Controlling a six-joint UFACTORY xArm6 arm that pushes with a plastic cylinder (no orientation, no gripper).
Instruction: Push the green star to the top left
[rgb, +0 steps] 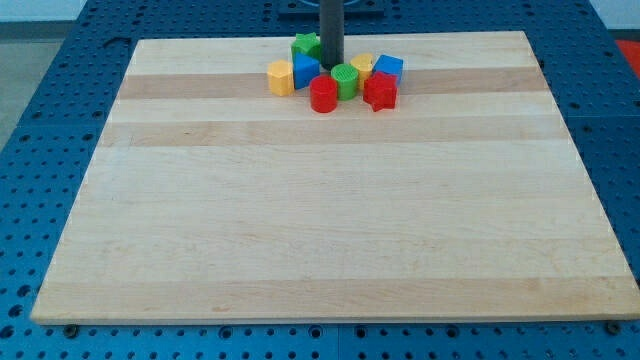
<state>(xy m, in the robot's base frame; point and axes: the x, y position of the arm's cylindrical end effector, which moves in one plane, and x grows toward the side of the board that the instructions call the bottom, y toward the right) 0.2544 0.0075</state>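
Note:
The green star lies near the top middle of the wooden board, partly hidden by my rod. My tip rests on the board just right of the green star and right of a blue block. A green cylinder sits just below and right of the tip. A yellow hexagonal block is at the cluster's left. A red cylinder and a red star lie along the cluster's bottom. A blue block and a yellow block are on the right.
The board lies on a blue perforated table. The blocks form one tight cluster near the board's top edge. The rod comes down from the view's top.

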